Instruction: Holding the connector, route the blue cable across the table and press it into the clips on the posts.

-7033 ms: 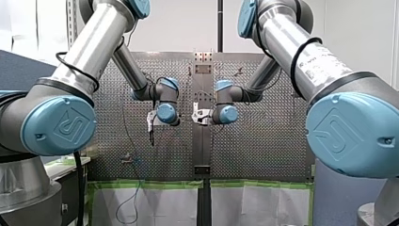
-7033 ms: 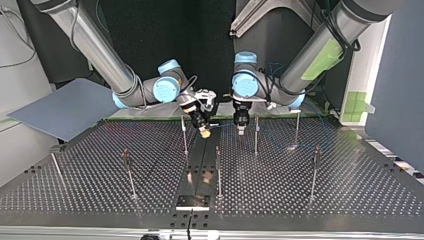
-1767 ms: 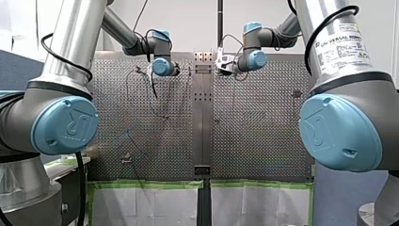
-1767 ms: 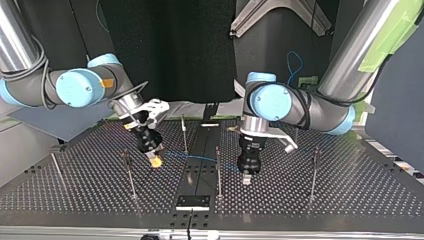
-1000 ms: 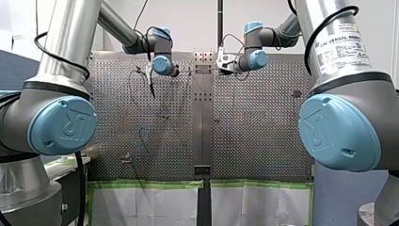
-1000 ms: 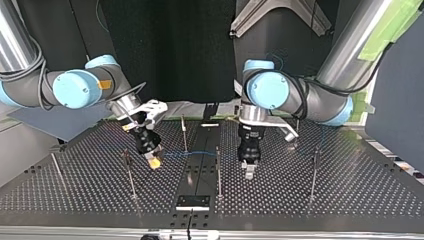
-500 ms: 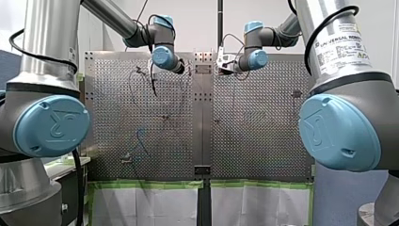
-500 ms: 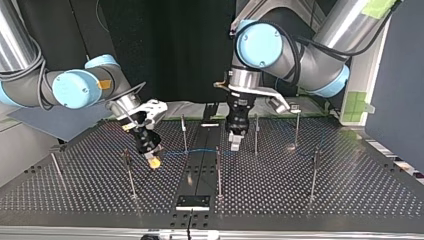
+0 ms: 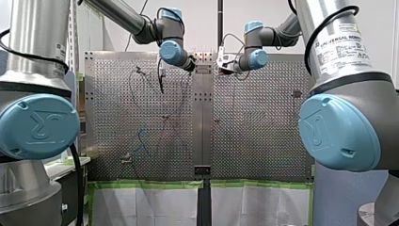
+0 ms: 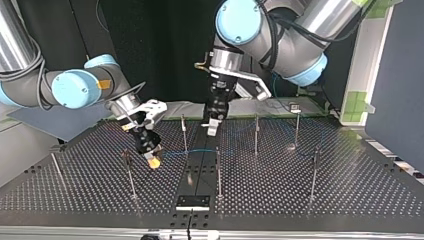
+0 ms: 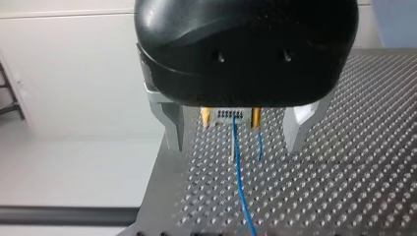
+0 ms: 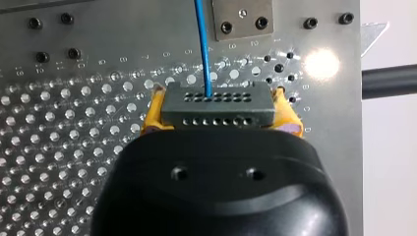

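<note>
In the right wrist view my right gripper [image 12: 220,129] has its yellow pads shut on the grey connector [image 12: 219,108], and the blue cable [image 12: 202,44] leaves it straight ahead. At the top view's left the same gripper [image 10: 153,161] hangs low over the table. From it the blue cable [image 10: 200,150] runs towards the right past two thin posts [image 10: 184,134] [image 10: 218,170]. My left gripper [image 10: 212,129] hangs higher, behind the middle post, with nothing in it. Its metal fingers [image 11: 173,129] stand wide open, and the connector [image 11: 230,114] shows far ahead between them.
More thin posts [image 10: 256,135] [image 10: 297,127] [image 10: 314,171] stand on the perforated table [image 10: 350,190] at the top view's right, and others [image 10: 129,172] [image 10: 56,167] at its left. A small metal plate [image 10: 192,202] sits at the near edge of the dark centre strip.
In the top view my left arm has risen off the table and swung back and leftwards, its gripper still open. My right gripper has kept still with the connector.
</note>
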### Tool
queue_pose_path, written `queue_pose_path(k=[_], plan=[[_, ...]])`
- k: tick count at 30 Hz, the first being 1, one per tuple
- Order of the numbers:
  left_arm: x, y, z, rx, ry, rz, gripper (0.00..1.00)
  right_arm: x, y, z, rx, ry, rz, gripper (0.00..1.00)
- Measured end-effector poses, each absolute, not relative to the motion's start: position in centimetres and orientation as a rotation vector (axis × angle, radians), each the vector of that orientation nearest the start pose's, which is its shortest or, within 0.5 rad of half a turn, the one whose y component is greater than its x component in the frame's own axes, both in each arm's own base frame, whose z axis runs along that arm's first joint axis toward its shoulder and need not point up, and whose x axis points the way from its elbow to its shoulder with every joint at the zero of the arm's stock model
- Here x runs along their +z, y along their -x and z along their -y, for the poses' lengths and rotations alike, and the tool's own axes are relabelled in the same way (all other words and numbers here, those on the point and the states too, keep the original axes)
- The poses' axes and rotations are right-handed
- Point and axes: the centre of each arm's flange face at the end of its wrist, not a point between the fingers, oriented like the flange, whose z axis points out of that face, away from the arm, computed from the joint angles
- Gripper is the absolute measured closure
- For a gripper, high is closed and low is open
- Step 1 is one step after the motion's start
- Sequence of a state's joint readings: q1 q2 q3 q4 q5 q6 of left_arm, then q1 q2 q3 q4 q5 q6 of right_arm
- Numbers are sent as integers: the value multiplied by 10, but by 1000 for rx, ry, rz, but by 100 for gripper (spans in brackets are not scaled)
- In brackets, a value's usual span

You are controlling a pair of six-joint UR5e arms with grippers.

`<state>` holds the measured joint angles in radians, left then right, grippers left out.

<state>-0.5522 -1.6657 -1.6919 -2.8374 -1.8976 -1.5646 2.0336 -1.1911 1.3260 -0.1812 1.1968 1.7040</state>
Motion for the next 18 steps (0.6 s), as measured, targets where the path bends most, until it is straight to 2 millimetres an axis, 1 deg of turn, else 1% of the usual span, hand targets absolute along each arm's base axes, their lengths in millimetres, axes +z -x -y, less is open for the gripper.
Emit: queue_pose_path(k=[4, 7, 15, 18], plan=[[408, -402, 376, -192, -155, -1491, 0, 409, -439, 500, -2528, 2314, -1048, 100], [404, -410, 381, -173, -145, -1505, 0, 410, -439, 500, -2529, 2314, -1048, 100], [396, -439, 385, -118, -110, -1534, 0, 410, -437, 501, -2530, 2314, -1054, 100], [397, -447, 388, -116, -105, -1531, 0, 410, -436, 502, -2530, 2315, -1056, 100]])
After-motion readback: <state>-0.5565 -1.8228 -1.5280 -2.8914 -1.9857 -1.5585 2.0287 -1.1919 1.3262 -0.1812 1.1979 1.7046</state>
